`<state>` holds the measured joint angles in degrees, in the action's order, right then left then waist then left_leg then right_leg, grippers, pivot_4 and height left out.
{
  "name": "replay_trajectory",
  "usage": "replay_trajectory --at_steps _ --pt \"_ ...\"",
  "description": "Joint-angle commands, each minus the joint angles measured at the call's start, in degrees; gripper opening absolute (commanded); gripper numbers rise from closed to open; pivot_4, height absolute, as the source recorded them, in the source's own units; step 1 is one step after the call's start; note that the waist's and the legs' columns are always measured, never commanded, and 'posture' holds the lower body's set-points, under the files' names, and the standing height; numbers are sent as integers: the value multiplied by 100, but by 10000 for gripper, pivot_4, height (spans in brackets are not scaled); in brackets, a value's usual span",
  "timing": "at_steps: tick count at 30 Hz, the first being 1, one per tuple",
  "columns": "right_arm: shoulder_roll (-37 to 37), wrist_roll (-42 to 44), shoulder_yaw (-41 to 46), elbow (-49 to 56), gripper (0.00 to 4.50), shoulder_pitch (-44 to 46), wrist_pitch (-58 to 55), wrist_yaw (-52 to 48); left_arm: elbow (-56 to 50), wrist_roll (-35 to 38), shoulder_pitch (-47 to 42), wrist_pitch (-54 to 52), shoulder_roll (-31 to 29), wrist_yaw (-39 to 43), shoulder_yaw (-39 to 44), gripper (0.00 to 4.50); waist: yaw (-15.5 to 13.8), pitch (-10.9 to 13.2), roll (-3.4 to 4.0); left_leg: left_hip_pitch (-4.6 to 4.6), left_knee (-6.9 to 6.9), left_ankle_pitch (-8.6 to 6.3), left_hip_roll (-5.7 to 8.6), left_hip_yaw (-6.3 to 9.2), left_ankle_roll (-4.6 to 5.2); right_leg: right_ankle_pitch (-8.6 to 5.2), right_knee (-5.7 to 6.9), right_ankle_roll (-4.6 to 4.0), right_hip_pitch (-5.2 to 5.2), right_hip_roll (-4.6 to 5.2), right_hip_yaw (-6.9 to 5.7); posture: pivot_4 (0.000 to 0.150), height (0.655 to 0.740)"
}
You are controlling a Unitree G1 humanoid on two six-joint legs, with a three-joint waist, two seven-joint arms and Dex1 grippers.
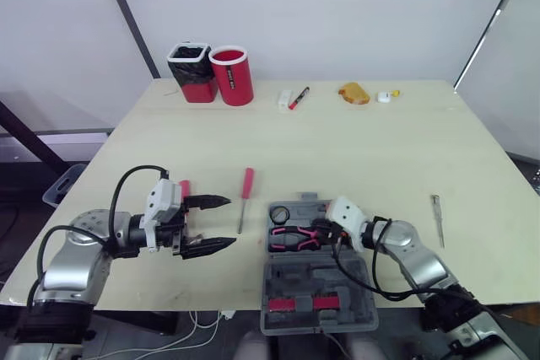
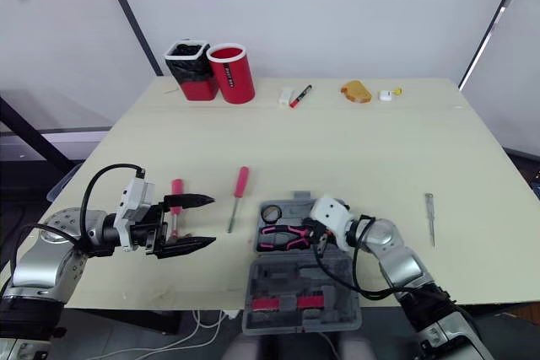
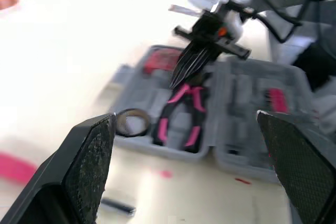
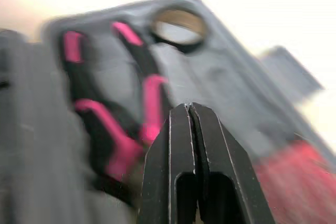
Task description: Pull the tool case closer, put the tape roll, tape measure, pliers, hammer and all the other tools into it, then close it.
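The left claw [image 1: 221,222] hangs spread wide and empty over the near left of the desk [image 1: 380,149], tips aimed right at the open tool case [image 1: 291,280]. A pink-handled tool [image 1: 184,189], of a kind I cannot make out, lies just beside its far finger. A pink-handled screwdriver [image 1: 245,196] lies between this claw and the case. The right claw [image 1: 323,232] sits over the case's far half, at the pliers [image 1: 291,239], which lie in the case beside the tape roll [image 1: 279,214]. A slim tool [image 1: 437,218] lies well apart on the right. The case's near half seems to reach past the desk's near edge.

From the left wrist, that claw's two fingers [image 3: 92,166] stand far apart and frame the case. The right claw's tips are drawn to a single point at the head of the pliers; whether they touch it I cannot tell.

From the right wrist, its fingers [image 4: 178,145] are pressed together with nothing between them, above the pink handles.

As I judge it, a downward push from those closed tips could lever the pliers out of their slot or tip the overhanging case off the desk. If the left claw sweeps right for the screwdriver, it could knock the case or meet the right arm.
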<state>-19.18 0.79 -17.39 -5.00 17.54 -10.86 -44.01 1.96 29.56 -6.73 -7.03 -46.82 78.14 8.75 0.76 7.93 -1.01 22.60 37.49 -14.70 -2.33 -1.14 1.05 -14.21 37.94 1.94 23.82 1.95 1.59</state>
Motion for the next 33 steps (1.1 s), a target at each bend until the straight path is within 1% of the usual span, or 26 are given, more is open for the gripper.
replay_trajectory --at_steps 1,5,7,10,14,15,17,19,20,21,22,24,30,33 --pt "131 807 822 849 451 -331 343 159 -178 122 210 34 99 -290 357 45000 8 7 -1 16 -1 -1 0 0 0 0 -2 2 14 0 1 1500 7400" --pt "-127 1209 1602 1205 451 -887 683 183 51 85 289 123 191 -612 681 45000 -6 52 -16 33 -15 -4 0 3 2 -2 -16 4 24 0 -12 1500 7400" --pt "-224 1330 1836 1281 451 -1033 735 207 60 85 355 119 221 -689 763 45000 -6 67 -18 33 -15 -4 2 1 2 -2 -17 5 21 4 -15 1500 7400" --pt "-496 1560 2625 1310 451 -1578 1146 230 71 -76 624 284 340 -897 856 45000 -3 71 -16 29 -14 -4 4 -2 2 -3 -17 6 19 5 -8 1500 7400" --pt "-737 1935 3323 1344 451 -2333 1277 127 121 -183 895 475 562 -1371 1052 45000 -13 76 -22 21 -10 -3 5 -10 2 -3 -15 6 8 6 -11 1500 7400" --pt "-796 2042 3501 1400 2804 -2542 1244 111 134 -215 999 544 610 -1490 1141 45000 -11 77 -26 18 -9 -3 4 -11 2 -3 -14 5 6 4 -13 1500 7400" --pt "-862 2232 3806 1443 9325 -2885 1225 92 118 -235 1231 633 645 -1608 1294 45000 9 78 -26 12 -9 -3 0 -10 2 -3 -11 3 2 0 -16 1500 7400" --pt "-863 2385 4083 1405 20599 -3180 1248 109 82 -212 1488 675 638 -1632 1441 45000 27 78 -25 2 -10 -3 -7 -10 2 -4 -7 2 2 -5 -9 1500 7400" --pt "-867 2435 4189 1374 24808 -3349 1281 61 68 -169 1637 666 634 -1628 1536 45000 26 78 -24 -1 -10 -3 -7 -9 2 -5 -7 2 1 -5 -7 1500 7400" --pt "-877 2467 4248 1353 30943 -3451 1302 15 38 -138 1735 654 638 -1636 1590 45000 26 78 -25 -3 -10 -3 -8 -10 2 -7 -7 -2 1 -5 -5 1500 7400" --pt "-835 2565 4414 1298 34764 -3678 1314 -29 108 -119 1935 685 662 -1660 1746 45000 20 78 -25 -4 -10 -3 -8 -10 2 -11 -7 -7 0 -4 -5 1500 7400" --pt "-768 2711 4672 1202 44527 -4025 1339 -61 245 -160 2239 799 690 -1694 1955 45000 4 78 -25 -5 -9 -3 -14 -10 2 -16 -8 -14 -2 1 -1 1500 7400" --pt "-562 2942 5108 939 44527 -4747 1516 -159 617 -142 2574 966 903 -1997 2383 45000 -19 77 -30 -7 -6 -3 -19 -12 1 -29 -11 7 -3 14 2 1500 7400" --pt "-523 3009 5221 787 44527 -4866 1652 -248 753 -212 2657 1058 922 -2001 2429 45000 -13 76 -30 -9 -6 -3 -23 -10 1 -30 -11 8 -4 15 0 1500 7400"
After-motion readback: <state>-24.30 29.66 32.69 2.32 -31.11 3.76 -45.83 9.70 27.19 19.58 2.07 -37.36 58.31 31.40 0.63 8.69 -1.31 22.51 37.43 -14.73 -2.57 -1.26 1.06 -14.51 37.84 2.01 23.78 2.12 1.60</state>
